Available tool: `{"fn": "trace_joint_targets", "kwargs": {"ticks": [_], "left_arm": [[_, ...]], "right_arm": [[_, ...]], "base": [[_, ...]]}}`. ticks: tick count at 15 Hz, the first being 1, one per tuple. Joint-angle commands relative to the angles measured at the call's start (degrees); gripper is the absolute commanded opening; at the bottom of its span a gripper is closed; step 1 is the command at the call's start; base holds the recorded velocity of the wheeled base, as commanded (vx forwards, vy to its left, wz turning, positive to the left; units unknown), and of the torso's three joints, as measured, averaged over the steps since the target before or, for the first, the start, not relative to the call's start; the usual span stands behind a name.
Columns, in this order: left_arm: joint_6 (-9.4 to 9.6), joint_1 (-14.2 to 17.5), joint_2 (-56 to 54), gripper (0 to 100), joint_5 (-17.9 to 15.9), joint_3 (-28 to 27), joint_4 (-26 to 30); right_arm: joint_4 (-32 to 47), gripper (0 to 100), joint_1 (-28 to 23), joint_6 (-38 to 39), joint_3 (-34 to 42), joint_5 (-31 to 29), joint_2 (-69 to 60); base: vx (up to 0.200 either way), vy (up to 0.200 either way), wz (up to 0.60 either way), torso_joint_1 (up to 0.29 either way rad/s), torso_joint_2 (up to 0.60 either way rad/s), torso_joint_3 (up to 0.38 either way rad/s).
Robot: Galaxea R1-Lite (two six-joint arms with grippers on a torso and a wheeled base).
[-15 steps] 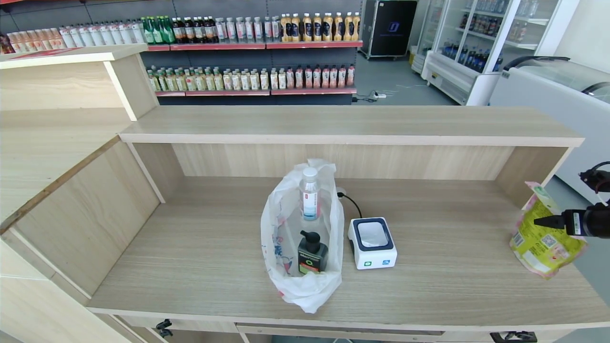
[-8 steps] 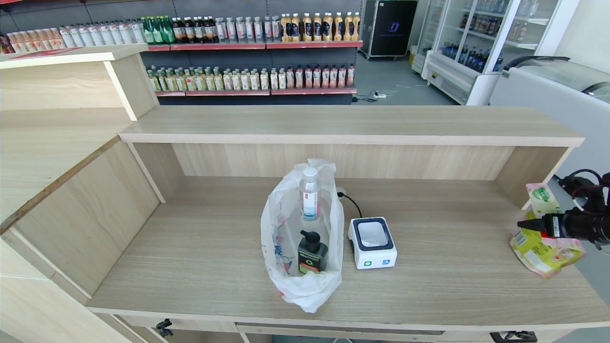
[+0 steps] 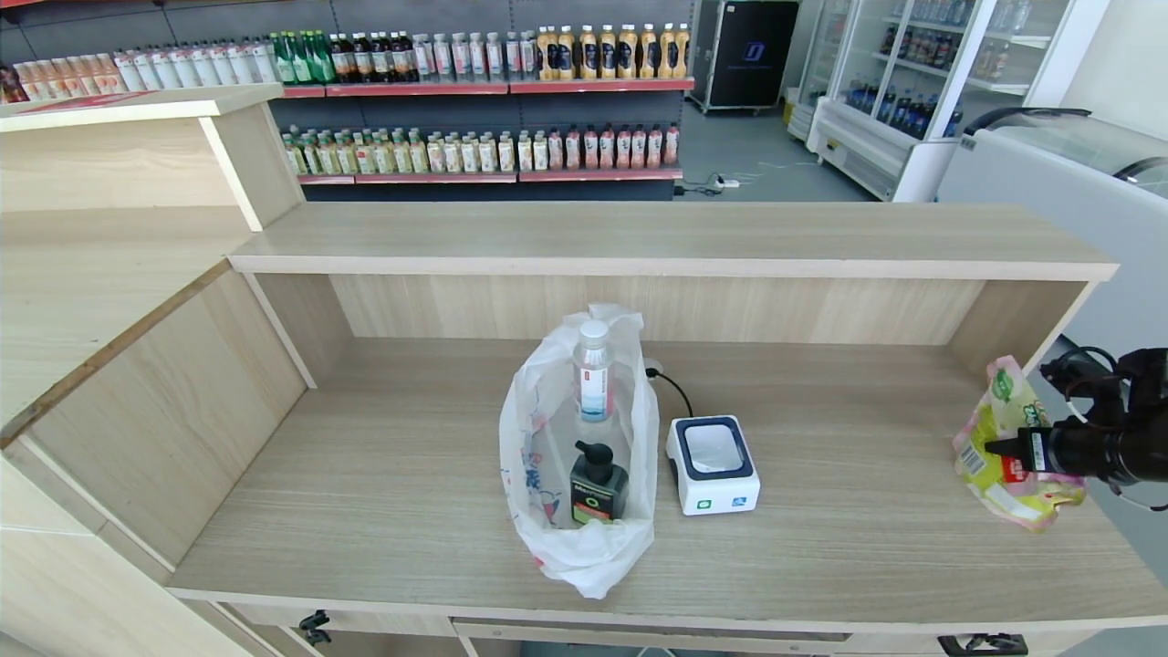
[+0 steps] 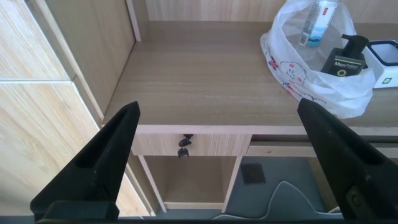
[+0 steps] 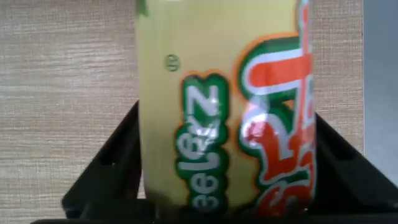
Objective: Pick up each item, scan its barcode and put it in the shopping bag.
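My right gripper [image 3: 1002,449] is closing on a yellow-green snack bag [image 3: 1007,436], which rests on the counter's right end. In the right wrist view the snack bag [image 5: 224,106] sits between the two dark fingers [image 5: 106,168]. A white plastic shopping bag [image 3: 557,474] stands open at the counter's middle, with a clear water bottle [image 3: 593,371] and a black pump bottle [image 3: 598,486] inside. Just right of it is the white barcode scanner [image 3: 712,464]. My left gripper [image 4: 217,155] is open, off the counter's front left edge, with nothing between its fingers.
The wooden counter [image 3: 858,511] has a raised back ledge [image 3: 666,239] and side walls. A black cable [image 3: 673,388] runs from the scanner to the back wall. Shelves of bottles [image 3: 474,109] and fridges [image 3: 922,82] stand far behind.
My right gripper has come down to the snack bag at the counter's right end and begun to close on it, and the bag has tilted. The shopping bag and scanner have not moved.
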Motion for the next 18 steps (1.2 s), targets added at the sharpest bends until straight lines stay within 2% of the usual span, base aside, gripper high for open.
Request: {"fn": "trace_joint_targets", "kwargs": {"ticks": [1, 4, 6, 7, 8, 11, 13, 16, 18], "left_arm": [[-0.01, 0.0, 0.1, 100, 0.0, 0.0, 0.0], [-0.01, 0.0, 0.1, 100, 0.0, 0.0, 0.0], [-0.01, 0.0, 0.1, 100, 0.0, 0.0, 0.0], [-0.01, 0.0, 0.1, 100, 0.0, 0.0, 0.0], [-0.01, 0.0, 0.1, 100, 0.0, 0.0, 0.0], [-0.01, 0.0, 0.1, 100, 0.0, 0.0, 0.0], [-0.01, 0.0, 0.1, 100, 0.0, 0.0, 0.0], [-0.01, 0.0, 0.1, 100, 0.0, 0.0, 0.0], [-0.01, 0.0, 0.1, 100, 0.0, 0.0, 0.0]], "right_arm": [[-1.1, 0, 0.1, -0.2, 1.0, 0.4, -0.1], [-2.8, 0, -0.6, -5.7, 4.4, 1.1, -4.8], [-2.4, 0, -1.7, -5.7, 6.7, 8.1, -8.9], [-2.1, 0, -3.2, -5.7, 9.7, 22.0, -15.1], [-2.2, 0, -3.4, -5.9, 11.9, 29.3, -19.4], [-2.1, 0, -2.9, -4.5, 16.0, 44.1, -30.8], [-2.2, 0, -2.9, 5.9, 16.5, 59.8, -37.5], [-2.7, 0, -2.1, 17.9, 15.4, 68.4, -44.6], [-2.3, 0, 1.6, 20.7, 16.8, 68.2, -50.0]], "base": [[0.000, 0.000, 0.00, 0.000, 0.00, 0.000], [0.000, 0.000, 0.00, 0.000, 0.00, 0.000], [0.000, 0.000, 0.00, 0.000, 0.00, 0.000], [0.000, 0.000, 0.00, 0.000, 0.00, 0.000], [0.000, 0.000, 0.00, 0.000, 0.00, 0.000], [0.000, 0.000, 0.00, 0.000, 0.00, 0.000], [0.000, 0.000, 0.00, 0.000, 0.00, 0.000], [0.000, 0.000, 0.00, 0.000, 0.00, 0.000], [0.000, 0.000, 0.00, 0.000, 0.00, 0.000]]}}
